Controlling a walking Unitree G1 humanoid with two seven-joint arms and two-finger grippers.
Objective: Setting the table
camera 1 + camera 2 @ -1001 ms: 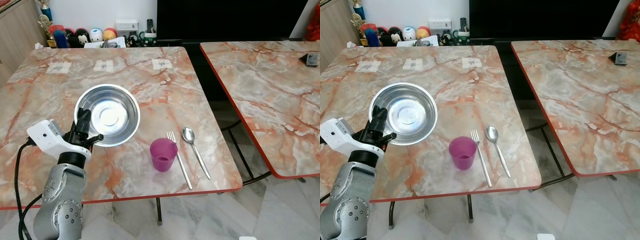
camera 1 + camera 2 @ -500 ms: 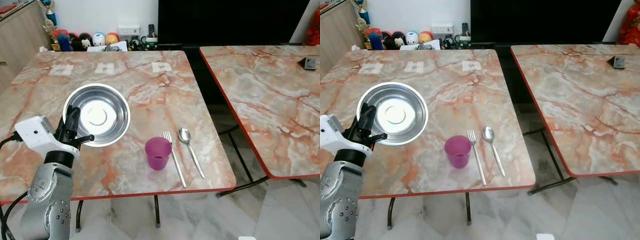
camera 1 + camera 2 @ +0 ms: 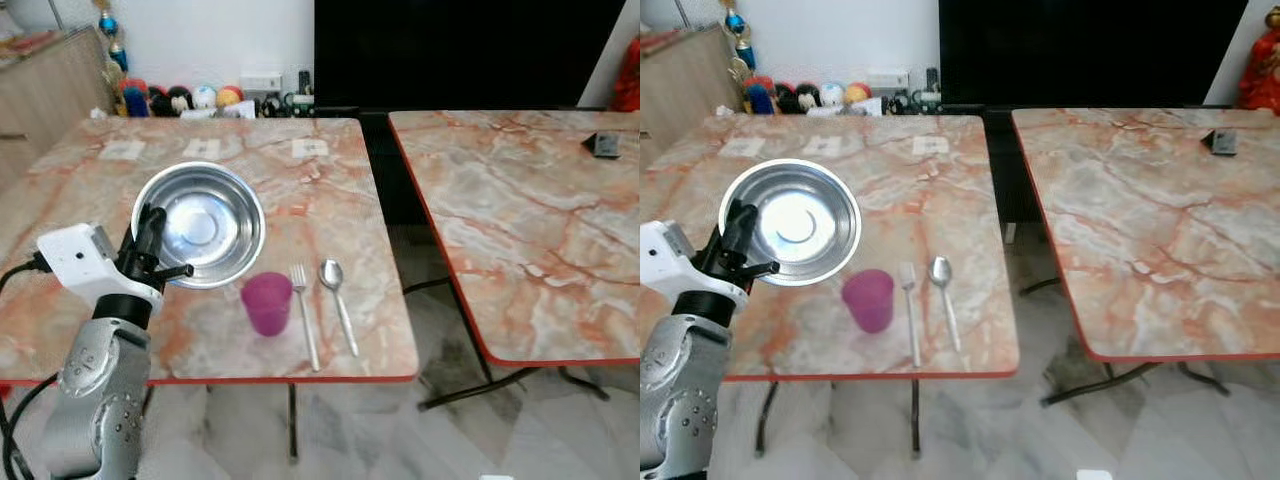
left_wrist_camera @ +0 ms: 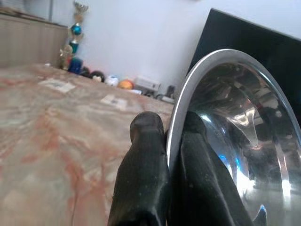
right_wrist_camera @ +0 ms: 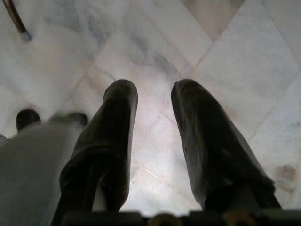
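Compared with a second ago, the whole scene is seen from farther back and shifted, which points to camera motion; the bowl [image 3: 199, 225] is seen clamped in the left gripper [image 3: 150, 243] as before, and the cup, fork and spoon are found in the same arrangement.

The steel bowl is pinched at its near-left rim, one black finger [image 4: 143, 174] outside the rim and the other inside, as seen in the left wrist view. It is held over the left part of the marble table [image 3: 330, 190]; its base does not touch the tabletop.

A purple cup [image 3: 266, 303] is stood upright just beside the bowl, toward the table's near edge. A fork [image 3: 303, 315] and a spoon [image 3: 337, 301] are laid side by side to the right of the cup, close together but apart. Paper labels [image 3: 309, 148] are stuck along the far part of the table, and toys [image 3: 180, 98] are lined up behind it.

A second marble table [image 3: 520, 210] is set to the right across a gap, with a small dark object [image 3: 603, 144] on its far side.

The right gripper [image 5: 153, 141] is hung over the tiled floor [image 5: 155, 42], its fingers spread apart and empty.
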